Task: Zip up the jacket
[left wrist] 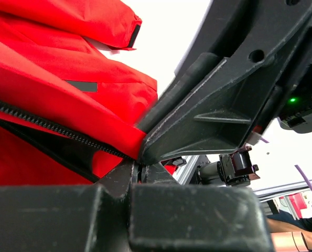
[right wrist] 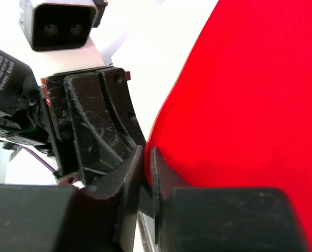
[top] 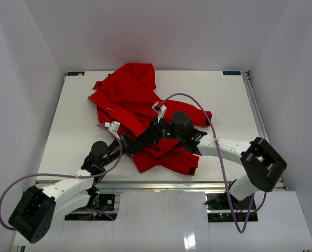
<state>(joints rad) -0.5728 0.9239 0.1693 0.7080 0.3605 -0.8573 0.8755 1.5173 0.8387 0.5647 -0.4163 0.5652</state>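
We see the left gripper [left wrist: 138, 167] clenched on the jacket [left wrist: 66, 58], its zipper [left wrist: 51, 126] running away up-left; right gripper [right wrist: 147, 155] alongside, nearly closed (hold unclear to us).

White printed text on a black motor housing

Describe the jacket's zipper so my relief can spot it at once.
Start from the crumpled red jacket. In the left wrist view, a dark toothed line, the zipper, runs diagonally across the red fabric down to the left pincer. Unlike the flat grey patch above it, it is long and ridged.
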